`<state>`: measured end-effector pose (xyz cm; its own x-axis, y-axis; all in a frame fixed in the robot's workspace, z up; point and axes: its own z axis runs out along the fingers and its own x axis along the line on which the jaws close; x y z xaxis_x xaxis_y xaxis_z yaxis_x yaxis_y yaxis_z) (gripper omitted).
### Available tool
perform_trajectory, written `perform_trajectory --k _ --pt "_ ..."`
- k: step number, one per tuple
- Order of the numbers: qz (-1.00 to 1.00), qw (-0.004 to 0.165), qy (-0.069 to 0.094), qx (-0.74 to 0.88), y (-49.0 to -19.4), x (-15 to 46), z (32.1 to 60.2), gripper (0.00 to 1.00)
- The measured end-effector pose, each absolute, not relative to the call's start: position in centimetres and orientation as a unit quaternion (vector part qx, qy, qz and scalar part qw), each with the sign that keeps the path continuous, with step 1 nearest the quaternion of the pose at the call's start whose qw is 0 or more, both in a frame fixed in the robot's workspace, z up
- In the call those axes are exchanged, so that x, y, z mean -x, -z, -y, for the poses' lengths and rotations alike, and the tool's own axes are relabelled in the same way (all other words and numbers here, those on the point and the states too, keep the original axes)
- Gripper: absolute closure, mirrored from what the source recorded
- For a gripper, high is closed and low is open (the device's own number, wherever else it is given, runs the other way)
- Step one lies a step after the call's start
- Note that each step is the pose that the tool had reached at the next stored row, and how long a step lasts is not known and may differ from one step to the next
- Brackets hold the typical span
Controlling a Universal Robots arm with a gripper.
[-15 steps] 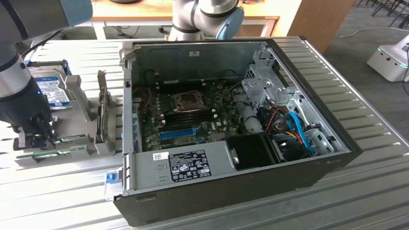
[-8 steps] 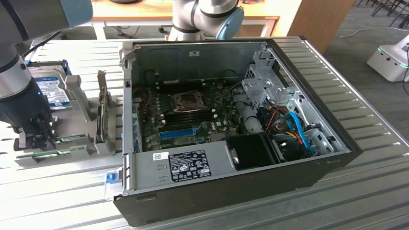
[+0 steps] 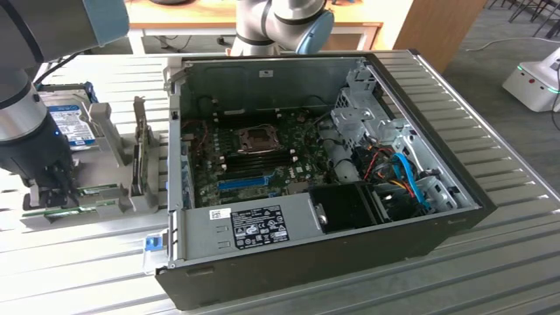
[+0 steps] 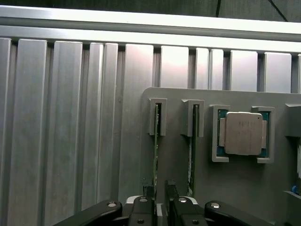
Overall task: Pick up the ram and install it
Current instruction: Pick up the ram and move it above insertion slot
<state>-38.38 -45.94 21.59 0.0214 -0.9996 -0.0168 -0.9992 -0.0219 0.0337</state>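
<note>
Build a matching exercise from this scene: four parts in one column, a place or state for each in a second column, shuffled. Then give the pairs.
1. ram
2. CPU
3. hard drive
4. case

A. open, insides showing
B. on edge, between the open jaws
C. lying flat, square metal top
D. blue label

Pairs: 1-B; 2-C; 3-D; 4-A

Pretty plain setup: ribbed silver metal table [image 3: 499,262], wooden desk [image 3: 201,13] behind it, tall wood panel [image 3: 446,26], grey floor [image 3: 486,72] on the exterior view's right.
</note>
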Motion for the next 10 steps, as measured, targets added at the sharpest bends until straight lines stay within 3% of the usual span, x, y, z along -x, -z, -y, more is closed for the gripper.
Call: perform_trajectory --k 10 --pt "0.699 0.006 0.018 -0.715 -21.50 38.39 46.20 0.76"
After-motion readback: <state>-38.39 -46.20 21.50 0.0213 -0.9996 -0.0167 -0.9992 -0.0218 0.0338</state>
